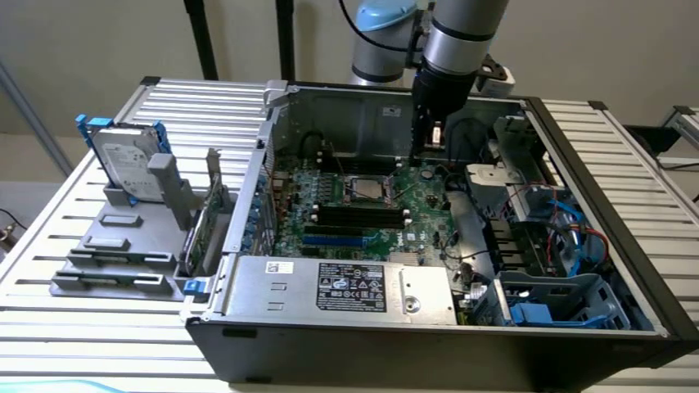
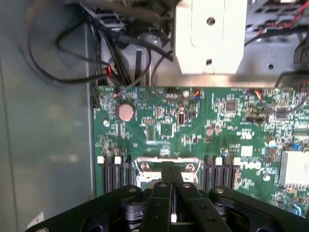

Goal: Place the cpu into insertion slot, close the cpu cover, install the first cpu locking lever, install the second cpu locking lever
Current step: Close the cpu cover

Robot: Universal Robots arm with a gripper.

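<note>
Slatted metal desk [image 1: 44, 270] is filling the room's foreground, with a pale wall running behind it. At the exterior view's left, a hard drive [image 1: 123, 164] is standing on edge in a grey rack [image 1: 120, 246]. Beside it the open computer case [image 1: 437, 352] is lying on its side, with its silver power supply [image 1: 349, 286] sitting along the near wall. Further in, the green board [image 1: 421, 205] is lying flat on the case floor. The insertion slot [image 1: 366, 190] is sitting near the board's middle, just behind a row of long black memory slots [image 1: 349, 217]. In the wrist view the silvery cpu cover [image 2: 154, 162] is lying over that slot. The cpu is sitting under it. Just to the exterior view's right of the slot, the arm [image 1: 459, 33] is reaching down into the case. Its pincer [image 1: 418, 160] is hanging low over the board. In the wrist view the pincer [image 2: 170, 174] is showing its fingers pressed together, gripping nothing visible, with the tips lying in front of the cover's frame. A round coin battery [image 2: 126, 112] is sitting on the board beyond them. Further right, blue cables [image 1: 568, 221] are looping above a blue drive cage [image 1: 557, 303].
</note>
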